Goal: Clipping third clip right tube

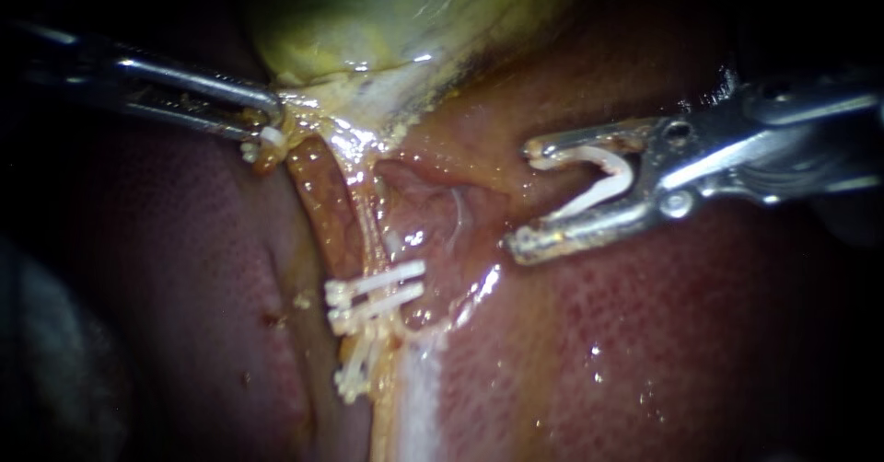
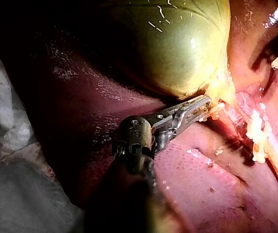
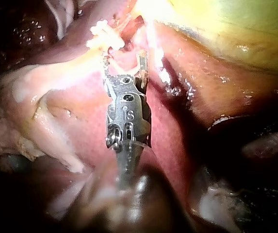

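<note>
The green-yellow gallbladder narrows to a pale neck, and my left instrument is shut on the tissue there. Two tubes run down from the neck: a wider orange left tube and a thin pale right tube. White clips cross the tubes lower down, with more clips below them. My right instrument stands right of the tubes and apart from them. Its jaws are spread wide, and an open white clip sits between them, touching both.
Dark red liver lies around and below the tubes. Pink moist tissue fills the gap between the right tube and my right instrument. White gauze lies beside the liver in the left wrist view.
</note>
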Controlling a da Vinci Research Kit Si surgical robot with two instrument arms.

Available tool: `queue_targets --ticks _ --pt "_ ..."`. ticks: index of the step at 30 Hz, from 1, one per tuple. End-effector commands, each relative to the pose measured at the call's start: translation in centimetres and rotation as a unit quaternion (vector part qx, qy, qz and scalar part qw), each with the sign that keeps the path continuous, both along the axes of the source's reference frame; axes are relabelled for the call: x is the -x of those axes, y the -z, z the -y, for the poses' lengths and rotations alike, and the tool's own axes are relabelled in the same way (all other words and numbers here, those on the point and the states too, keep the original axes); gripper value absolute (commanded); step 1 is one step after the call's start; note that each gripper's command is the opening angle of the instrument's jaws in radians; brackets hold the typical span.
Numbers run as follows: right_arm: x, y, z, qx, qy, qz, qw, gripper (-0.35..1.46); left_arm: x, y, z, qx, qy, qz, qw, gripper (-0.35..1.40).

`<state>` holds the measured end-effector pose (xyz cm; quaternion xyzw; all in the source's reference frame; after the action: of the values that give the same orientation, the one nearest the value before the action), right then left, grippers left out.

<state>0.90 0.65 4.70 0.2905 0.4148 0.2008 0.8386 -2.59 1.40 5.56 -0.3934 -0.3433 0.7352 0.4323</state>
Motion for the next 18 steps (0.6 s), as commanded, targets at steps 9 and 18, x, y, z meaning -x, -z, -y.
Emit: queue_targets --ticks 9,18 --pt "-0.27 -0.33 0.1 -0.042 -0.013 0.012 0.999 0.49 0.01 0.0 0.01 0.0 0.0 0.0 1.0 -0.35" --pt "-0.58 -0.65 0.22 -0.07 -0.048 -0.003 0.9964 0.49 0.02 0.0 0.02 0.001 0.002 -0.002 1.0 -0.35"
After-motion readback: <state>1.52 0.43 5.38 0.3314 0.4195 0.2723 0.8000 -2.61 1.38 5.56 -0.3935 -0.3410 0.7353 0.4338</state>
